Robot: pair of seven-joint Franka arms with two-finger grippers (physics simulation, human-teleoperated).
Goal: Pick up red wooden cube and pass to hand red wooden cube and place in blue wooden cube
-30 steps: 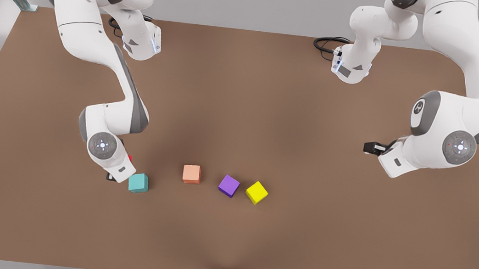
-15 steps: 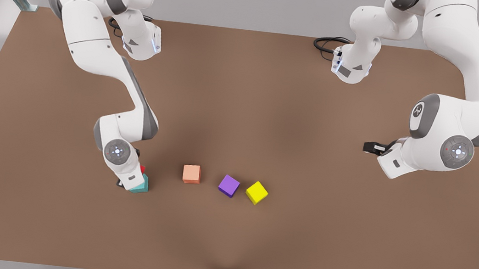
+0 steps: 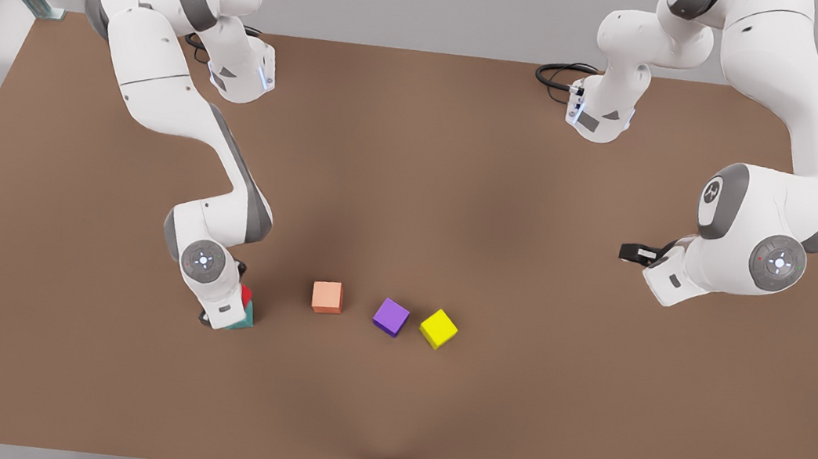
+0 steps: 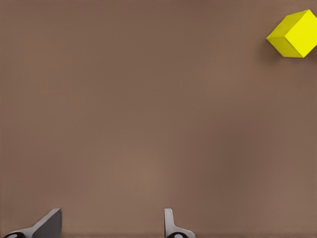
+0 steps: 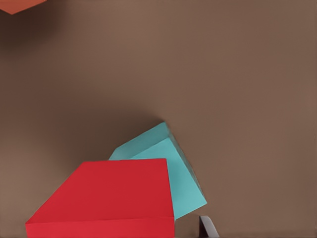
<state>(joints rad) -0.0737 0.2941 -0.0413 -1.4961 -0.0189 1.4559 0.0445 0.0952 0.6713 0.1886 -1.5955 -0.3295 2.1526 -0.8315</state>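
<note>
The red wooden cube (image 3: 246, 293) peeks out beside the wrist of the arm on the front view's left. My right gripper (image 3: 231, 310) is open around it. In the right wrist view the red wooden cube (image 5: 111, 196) is just over the teal blue wooden cube (image 5: 181, 171), covering part of it; whether they touch I cannot tell. The blue wooden cube (image 3: 245, 317) sits on the table, mostly hidden under that wrist. My left gripper (image 3: 633, 252) waits at the front view's right, open above bare table, with its fingertips (image 4: 49, 224) wide apart.
A salmon-orange cube (image 3: 326, 297), a purple cube (image 3: 390, 316) and a yellow cube (image 3: 438, 328) stand in a row to the right of the blue cube on the brown table (image 3: 464, 173). The yellow cube (image 4: 294, 33) also lies far ahead of my left gripper.
My right gripper has carried the red cube toward the front view's right, from beside the blue cube to over it. The left arm has barely moved.
</note>
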